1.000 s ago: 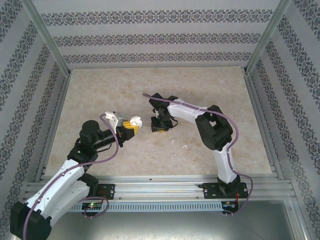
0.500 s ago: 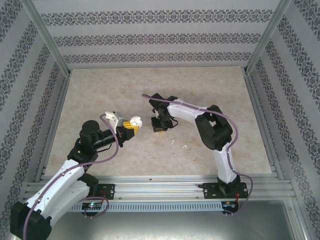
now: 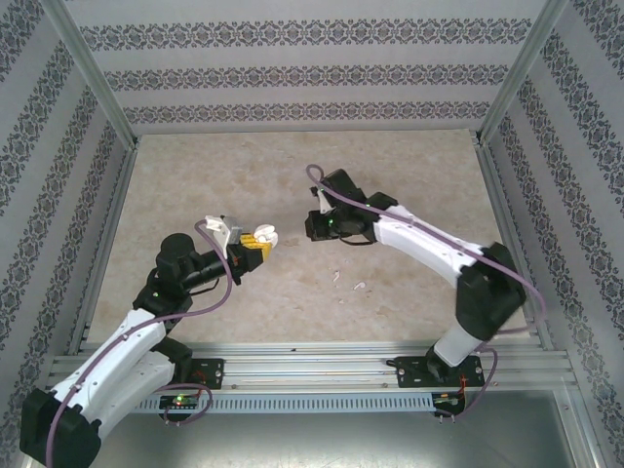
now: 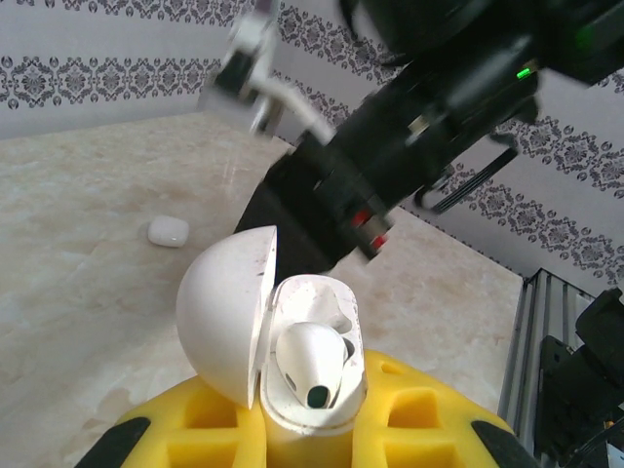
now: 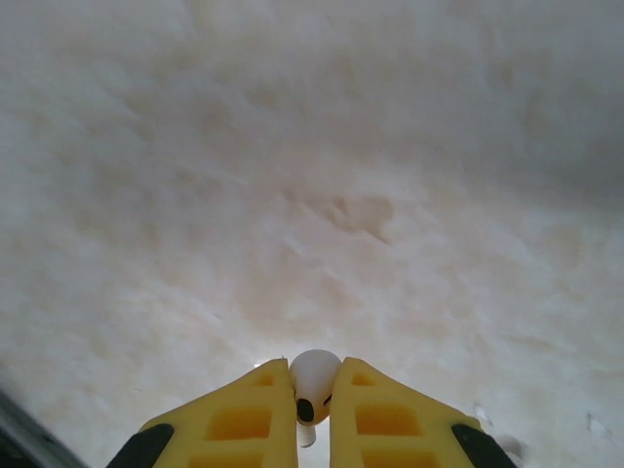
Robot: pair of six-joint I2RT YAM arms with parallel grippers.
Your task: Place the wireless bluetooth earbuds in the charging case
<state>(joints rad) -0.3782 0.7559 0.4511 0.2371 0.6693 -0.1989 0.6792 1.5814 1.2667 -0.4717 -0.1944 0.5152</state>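
Right wrist: right claw (image 5: 312,372) tight on one earbud (image 5: 315,382), left claw (image 4: 310,395) tight on one open case (image 4: 226,312).

Left arm (image 3: 107,356): reaching from the lower left corner of the top view up and right, elbow bent at left of centre. Left gripper (image 3: 255,244): pointed right, 2 yellow fingers (image 4: 419,429) clamped on a white case (image 4: 307,390) at the bottom of its wrist view.

Right arm (image 3: 429,249): rising from the lower right, elbow far right, forearm slanting up-left to mid-frame. Right gripper (image 3: 314,227): pointed left, near the left one but apart, 2 fingers (image 5: 244,419) pinched on a tiny earbud (image 5: 314,375) at bottom centre.
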